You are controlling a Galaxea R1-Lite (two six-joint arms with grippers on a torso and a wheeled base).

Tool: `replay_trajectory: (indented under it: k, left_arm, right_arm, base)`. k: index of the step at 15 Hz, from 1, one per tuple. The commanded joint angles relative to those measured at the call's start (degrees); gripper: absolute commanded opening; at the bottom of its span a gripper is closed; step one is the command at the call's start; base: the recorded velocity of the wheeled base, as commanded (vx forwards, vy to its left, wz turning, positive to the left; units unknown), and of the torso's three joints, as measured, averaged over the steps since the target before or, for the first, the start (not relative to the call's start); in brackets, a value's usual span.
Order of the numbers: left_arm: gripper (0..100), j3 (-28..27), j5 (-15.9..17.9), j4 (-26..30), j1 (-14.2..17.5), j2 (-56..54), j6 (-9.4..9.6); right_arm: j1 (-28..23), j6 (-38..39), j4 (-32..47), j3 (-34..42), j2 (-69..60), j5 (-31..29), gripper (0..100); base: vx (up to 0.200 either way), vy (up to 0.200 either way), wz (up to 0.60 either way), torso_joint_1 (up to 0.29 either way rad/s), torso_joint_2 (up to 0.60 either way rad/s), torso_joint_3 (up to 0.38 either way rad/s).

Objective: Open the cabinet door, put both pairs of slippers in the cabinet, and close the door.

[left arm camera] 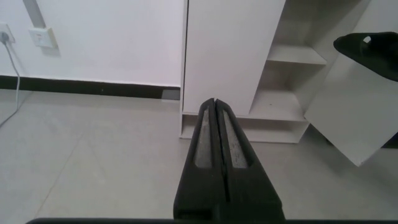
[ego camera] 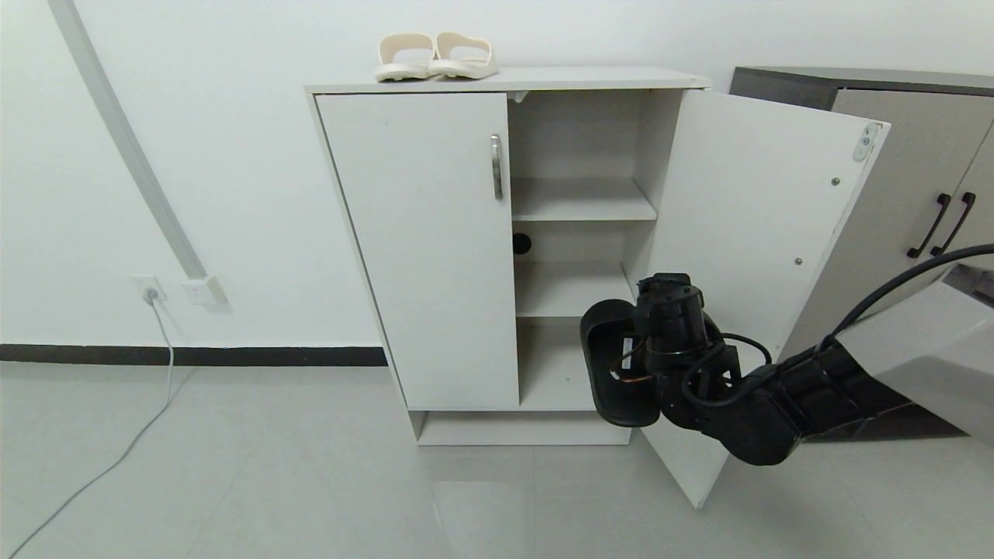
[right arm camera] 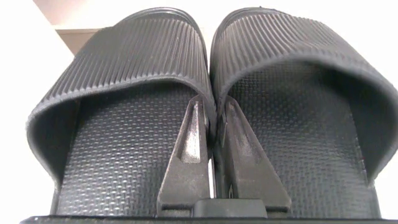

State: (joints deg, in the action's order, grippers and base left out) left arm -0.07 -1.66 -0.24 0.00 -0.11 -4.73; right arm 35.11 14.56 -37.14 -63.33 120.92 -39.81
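The black slippers (ego camera: 617,373) are carried as one pair by the right gripper (right arm camera: 214,146), its fingers pinched nearly together on the two touching inner strap edges (one grip serves both). They are held just before the bottom compartment of the cabinet (ego camera: 419,233), whose right door (ego camera: 745,256) is swung wide for access. The beige slippers (ego camera: 435,56) are parked on top, presumably for a second trip. The left gripper (left arm camera: 214,124) is closed on nothing, kept low and clear.

White wall (ego camera: 194,116), grey tile floor (ego camera: 233,481), grey cupboard (ego camera: 916,155)
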Motion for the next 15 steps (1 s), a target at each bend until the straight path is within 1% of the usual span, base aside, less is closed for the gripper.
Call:
replay_trajectory:
  k: [1,8,11,12,15]
  left_arm:
    - [0,0.0,0.0,0.0,0.0,0.1,-0.02]
    - [0,0.0,0.0,0.0,0.0,0.1,-0.02]
    - [0,0.0,0.0,0.0,0.0,0.1,0.07]
    - [0,0.1,0.0,0.0,0.0,0.1,0.16]
    - [0,0.1,0.0,0.0,0.0,0.1,0.16]
  right_arm:
    - [-0.5,-0.1,0.0,0.0,0.0,0.0,0]
    - [-0.6,-0.1,0.0,0.0,-0.1,0.2,0]
    - [3.9,-0.1,-2.5,0.9,-0.3,4.5,0]
    - [6.5,-1.1,-3.0,0.0,0.9,6.2,0]
    - [7.1,-2.3,-3.0,-6.8,6.8,5.8,0]
  base:
    - [0.0,0.0,0.0,0.0,0.0,0.0]
    - [0.0,0.0,0.0,0.0,0.0,0.0]
    - [0.0,0.0,0.0,0.0,0.0,0.0]
    - [0.0,0.0,0.0,0.0,0.0,0.0]
    - [0.0,0.0,0.0,0.0,0.0,0.0]
